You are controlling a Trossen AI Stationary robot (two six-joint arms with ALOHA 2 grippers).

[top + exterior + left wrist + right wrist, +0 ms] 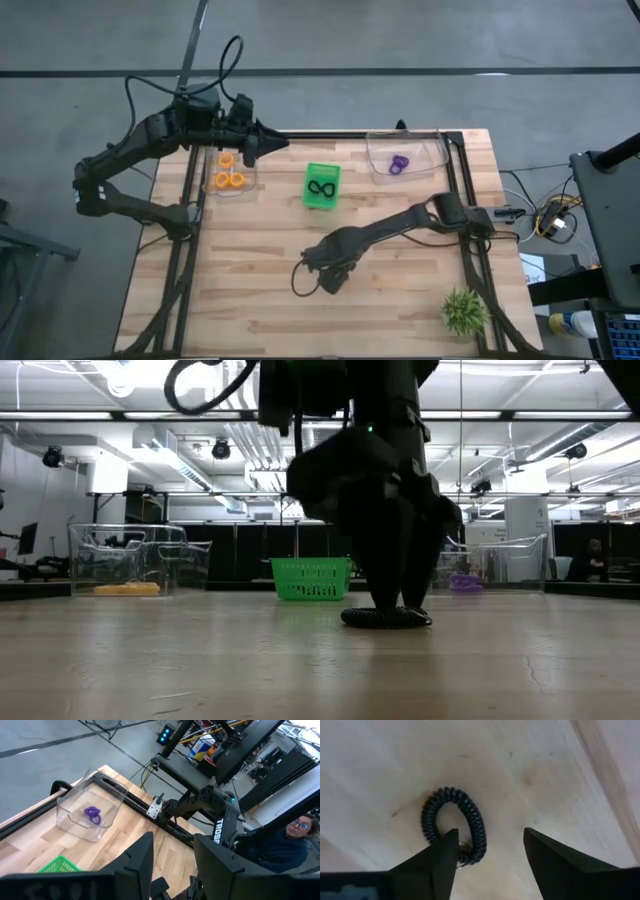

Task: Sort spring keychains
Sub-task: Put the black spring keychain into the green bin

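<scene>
Three containers stand along the far side of my light wooden plank table (250, 300). The clear plastic bin on the left (230, 176) holds orange-yellow coiled spring keychains (228, 180); I count about three, though they overlap. The small green slatted basket (322, 186) in the middle holds two black coiled keychains (321, 188). The clear plastic bin on the right (406, 155) holds two purple coiled keychains (399, 163).

One more black coiled spring keychain (452, 825) lies flat on the bare wood near the table's middle, outside every container. My right gripper (329, 279) is directly over it, fingers spread apart and holding nothing. In the right wrist view one finger (440, 860) sits over the end of the coil with the small metal ring, while the other stands clear on the wood beside it. The low view shows the fingertips down at the coil, at table level.

My left gripper (262, 143) hovers just beside the orange-yellow bin, near the table's far edge, jaws parted and empty.

A spiky green plant (465, 311) sits at the near right corner.
</scene>
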